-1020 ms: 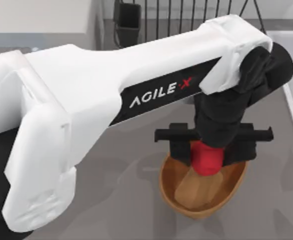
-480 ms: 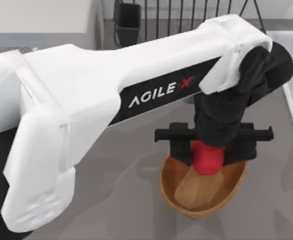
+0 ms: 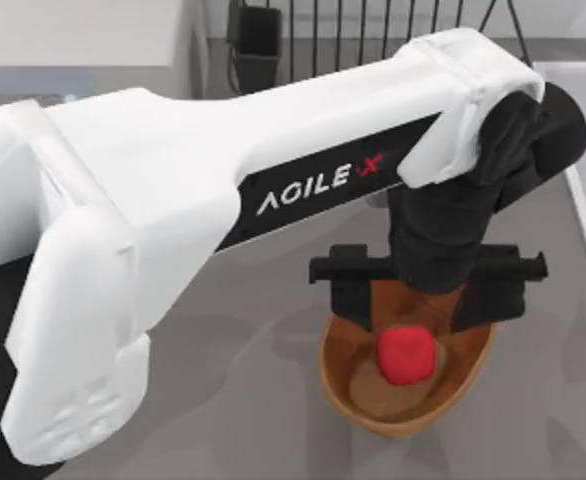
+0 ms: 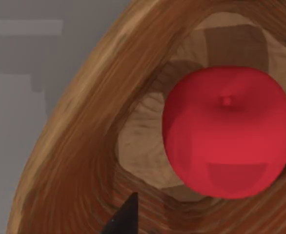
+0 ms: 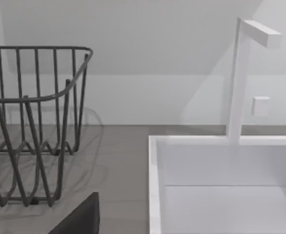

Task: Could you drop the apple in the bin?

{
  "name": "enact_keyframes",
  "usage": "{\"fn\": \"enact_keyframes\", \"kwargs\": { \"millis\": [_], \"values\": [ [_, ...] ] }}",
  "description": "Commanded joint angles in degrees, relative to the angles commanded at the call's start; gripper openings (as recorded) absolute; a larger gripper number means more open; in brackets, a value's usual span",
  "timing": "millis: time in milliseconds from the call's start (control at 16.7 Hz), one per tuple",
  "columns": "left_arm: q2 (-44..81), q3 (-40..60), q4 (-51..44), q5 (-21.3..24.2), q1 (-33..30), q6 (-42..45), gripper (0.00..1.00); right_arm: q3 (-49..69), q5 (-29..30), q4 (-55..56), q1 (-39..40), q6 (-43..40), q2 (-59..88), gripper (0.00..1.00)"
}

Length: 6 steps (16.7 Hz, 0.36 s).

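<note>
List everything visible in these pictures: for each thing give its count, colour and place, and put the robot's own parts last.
apple: one, bright red, lying inside the bin.
bin: one, orange-brown, on the table under the left tool.
dish rack: one, black wire, at the table's far edge.
sink: one, white, at the table's right, with a white tap.
table: one, grey.
left tool: one, black, open above the bin.
left arm: one, white, reaching from the left.

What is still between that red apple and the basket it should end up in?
Nothing visible: the apple already lies inside the bin, on its tan bottom, below the left gripper, whose jaws stand apart.
</note>
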Motion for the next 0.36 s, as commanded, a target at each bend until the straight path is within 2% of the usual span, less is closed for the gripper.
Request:
{"fn": "enact_keyframes", "kwargs": {
  "millis": [360],
  "values": [
    [0.0,0.0,0.0,0.0,0.0,0.0,1.00,0.0,0.0,0.0,0.0,0.0,0.0,1.00]
  ]
}}
